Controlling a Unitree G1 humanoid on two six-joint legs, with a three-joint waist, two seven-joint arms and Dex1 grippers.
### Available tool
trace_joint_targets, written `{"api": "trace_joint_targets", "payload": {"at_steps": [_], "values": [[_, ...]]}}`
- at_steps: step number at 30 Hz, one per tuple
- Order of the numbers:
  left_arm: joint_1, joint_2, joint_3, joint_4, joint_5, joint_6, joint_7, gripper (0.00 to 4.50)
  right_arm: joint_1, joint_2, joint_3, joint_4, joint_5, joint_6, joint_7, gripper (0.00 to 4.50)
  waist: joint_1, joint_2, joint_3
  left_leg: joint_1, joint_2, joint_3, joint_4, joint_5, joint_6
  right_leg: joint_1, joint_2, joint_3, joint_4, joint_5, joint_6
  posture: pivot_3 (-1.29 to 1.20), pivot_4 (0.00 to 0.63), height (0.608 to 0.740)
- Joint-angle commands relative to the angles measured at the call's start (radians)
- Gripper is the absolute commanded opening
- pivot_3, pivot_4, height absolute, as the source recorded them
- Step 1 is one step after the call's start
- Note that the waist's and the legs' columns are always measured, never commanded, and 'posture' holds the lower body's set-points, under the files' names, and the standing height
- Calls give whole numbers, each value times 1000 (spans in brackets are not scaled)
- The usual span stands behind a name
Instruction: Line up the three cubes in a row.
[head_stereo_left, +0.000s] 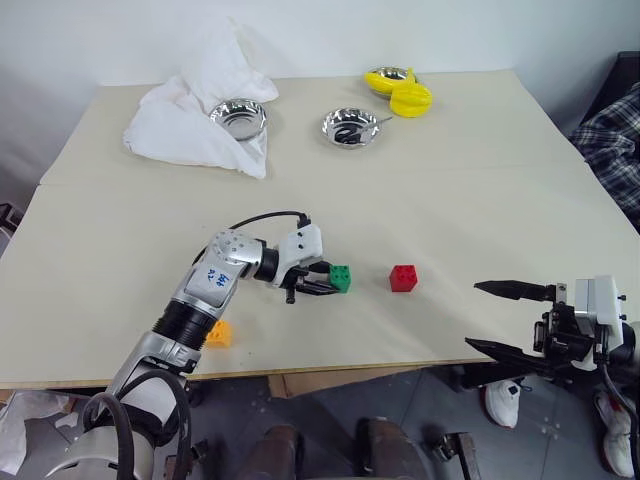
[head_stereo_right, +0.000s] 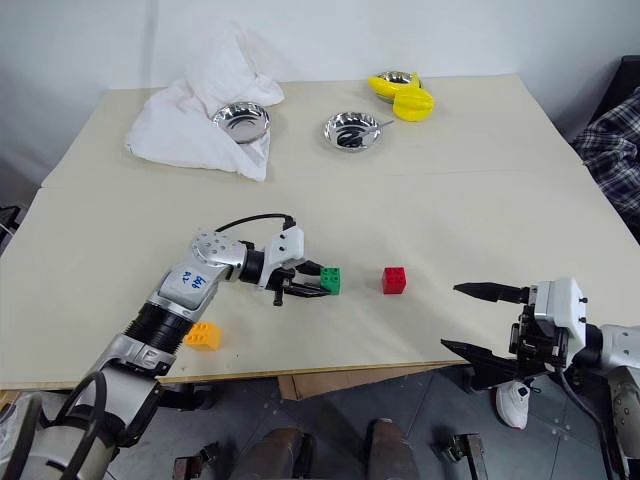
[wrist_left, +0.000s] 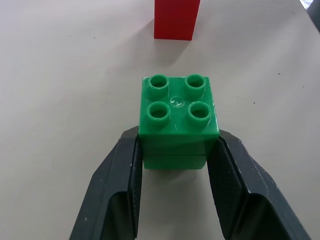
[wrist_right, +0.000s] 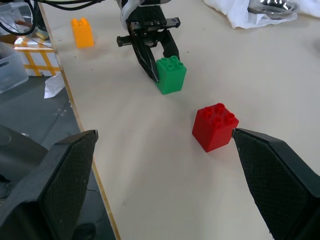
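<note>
Colours and patterns on the work surface

The table (head_stereo_left: 480, 200) is pale beige. The three cubes are green (head_stereo_left: 341, 278), red (head_stereo_left: 403, 278) and orange (head_stereo_left: 219, 333), each a single solid colour. The left gripper (head_stereo_left: 322, 287) and right gripper (head_stereo_left: 490, 317) have black fingers on white-cased wrists. The three bowls (head_stereo_left: 239, 118) (head_stereo_left: 351, 127) are bright mirror steel; the cloth (head_stereo_left: 185, 120) is plain white. The fruit-shaped object (head_stereo_left: 404, 92) is yellow. At the right edge, fabric (head_stereo_left: 612, 135) carries a dark blue-and-white plaid.
</note>
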Motion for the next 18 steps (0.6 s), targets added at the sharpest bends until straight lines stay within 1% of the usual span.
{"api": "trace_joint_targets", "payload": {"at_steps": [1, 6, 8, 9, 12, 14, 15, 16, 18], "values": [[28, -5, -13, 2, 3, -5, -14, 1476, -15, 6, 3, 6, 4, -18, 4, 4500, 0, 0, 0, 0, 0, 0, 0, 0, 0, 0, 0, 0, 0, 0, 0, 0, 150, 740], [31, -13, -2, 45, 0, -54, -23, 1476, -34, 8, 18, 18, -1, -21, 8, 4500, 1, 0, 0, 0, 0, 0, 0, 0, 0, 0, 0, 0, 0, 0, 0, 0, 150, 740], [27, -11, 8, 66, 2, -78, -14, 2247, -40, 9, 25, 22, -3, -24, 10, 4500, 1, 0, 0, 0, 0, 0, 0, 0, 0, 0, 0, 0, 0, 0, 0, 0, 150, 740], [26, -11, 14, 70, -3, -86, -18, 2446, -43, 9, 28, 24, -3, -25, 10, 4500, 1, 0, 0, 0, 0, 0, 0, 0, 0, 0, 0, 0, 0, 0, 0, 0, 150, 740], [25, -11, 23, 59, -27, -83, -50, 3458, -52, 9, 36, 32, -5, -30, 13, 4500, 1, 0, 0, 0, 0, 0, 0, 0, 0, 0, 0, 0, 0, 0, 0, 0, 150, 740], [28, -10, 27, 38, -39, -72, -64, 3938, -58, 8, 41, 38, -6, -33, 14, 4500, 1, 0, 0, 0, 0, 0, 1, 0, 0, 0, -1, 0, 0, 0, 0, 0, 150, 740], [28, -11, 33, 33, -39, -77, -59, 4286, -60, 9, 43, 40, -6, -34, 14, 4500, 1, 0, 0, 0, -1, 0, 1, 0, 0, 0, -1, 0, 0, 0, 0, 0, 150, 740], [26, -9, 41, 30, -40, -86, -54, 4460, -64, 9, 46, 42, -8, -36, 14, 4500, 1, 0, 0, 0, -1, 0, 1, 0, 0, 0, -1, 0, 0, 0, 0, 0, 150, 740], [22, -5, 56, 30, -41, -114, -43, 4460, -70, 10, 52, 46, -8, -37, 15, 4500, 0, 0, 0, 0, -1, 0, 1, 0, 0, 0, 0, 0, 0, 0, 0, 0, 150, 740]]}}
